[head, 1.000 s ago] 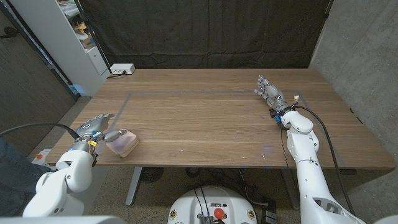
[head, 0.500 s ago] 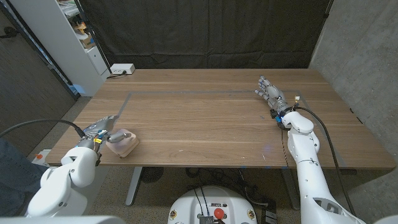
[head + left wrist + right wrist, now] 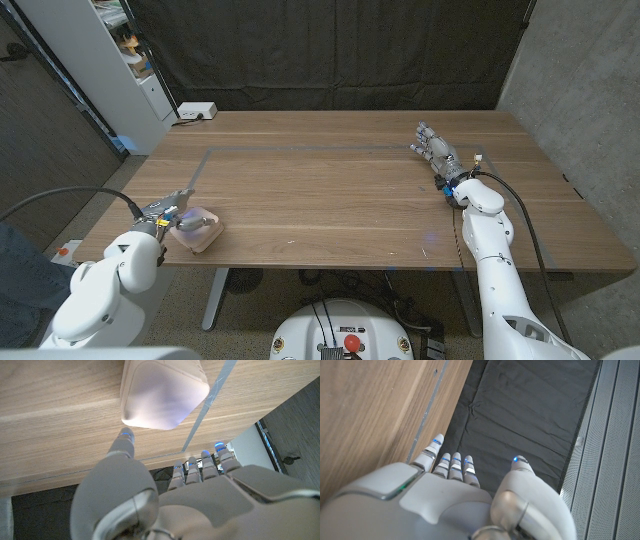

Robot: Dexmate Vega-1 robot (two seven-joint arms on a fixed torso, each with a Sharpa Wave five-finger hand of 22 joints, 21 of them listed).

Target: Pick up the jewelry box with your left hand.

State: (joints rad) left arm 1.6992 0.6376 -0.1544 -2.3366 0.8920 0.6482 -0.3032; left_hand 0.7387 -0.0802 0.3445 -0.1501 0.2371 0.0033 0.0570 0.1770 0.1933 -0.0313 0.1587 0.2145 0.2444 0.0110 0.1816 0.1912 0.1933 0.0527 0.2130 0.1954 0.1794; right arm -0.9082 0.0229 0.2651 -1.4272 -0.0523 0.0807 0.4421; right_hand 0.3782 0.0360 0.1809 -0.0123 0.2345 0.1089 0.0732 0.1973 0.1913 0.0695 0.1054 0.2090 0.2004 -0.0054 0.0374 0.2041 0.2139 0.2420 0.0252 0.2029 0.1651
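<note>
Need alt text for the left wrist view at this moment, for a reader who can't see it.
The robot's left hand, seen from behind, reaches with spread fingers toward a pale pink jewelry box with rounded corners that sits on the wooden table; the hand holds nothing, and whether the thumb tip touches the box is unclear. A strip of grey tape runs across the tabletop beside the box.

Wood table (image 3: 350, 200): pink jewelry box (image 3: 197, 230) near front-left edge.

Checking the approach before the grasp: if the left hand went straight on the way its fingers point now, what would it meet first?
Most likely the bare table top: the jewelry box lies to the right of the left hand, a small gap beyond the thumb tip. Depth is unclear, so the fingers might still touch it.
</note>
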